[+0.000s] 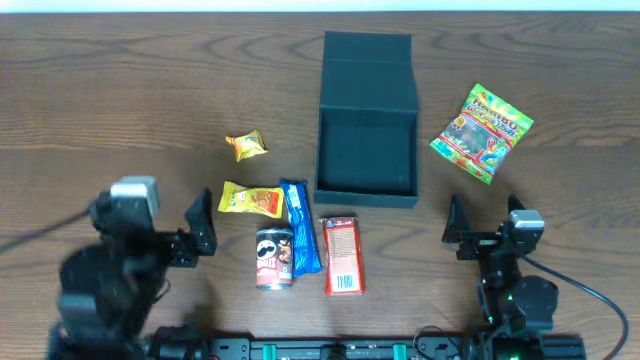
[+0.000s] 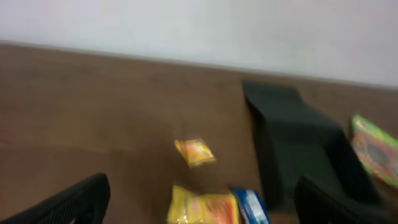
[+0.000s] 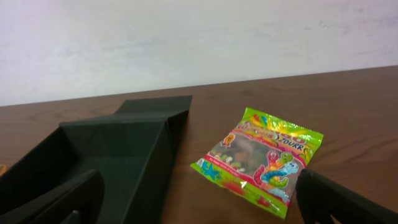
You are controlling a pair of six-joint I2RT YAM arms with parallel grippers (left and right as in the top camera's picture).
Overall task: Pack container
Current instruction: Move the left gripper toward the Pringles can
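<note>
The dark teal container [image 1: 366,185] stands open at the middle of the table, its flap lid [image 1: 367,50] laid back on the far side; it looks empty inside. In the right wrist view the container [image 3: 106,155] is at the left. Left of it lie snack packets: a small orange-yellow one [image 1: 246,145], a yellow one [image 1: 252,200], a blue one [image 1: 298,227], a red one [image 1: 342,255] and a small chip can [image 1: 274,258]. A green gummy bag [image 1: 481,131] lies to the right. My left gripper [image 1: 203,222] is open beside the yellow packet [image 2: 202,208]. My right gripper [image 1: 487,215] is open near the gummy bag [image 3: 264,158].
The table's far edge meets a white wall [image 3: 186,43]. Both arm bases sit at the near edge, the left arm [image 1: 110,270] bulky at the lower left. Brown wood shows between the snacks and the left edge.
</note>
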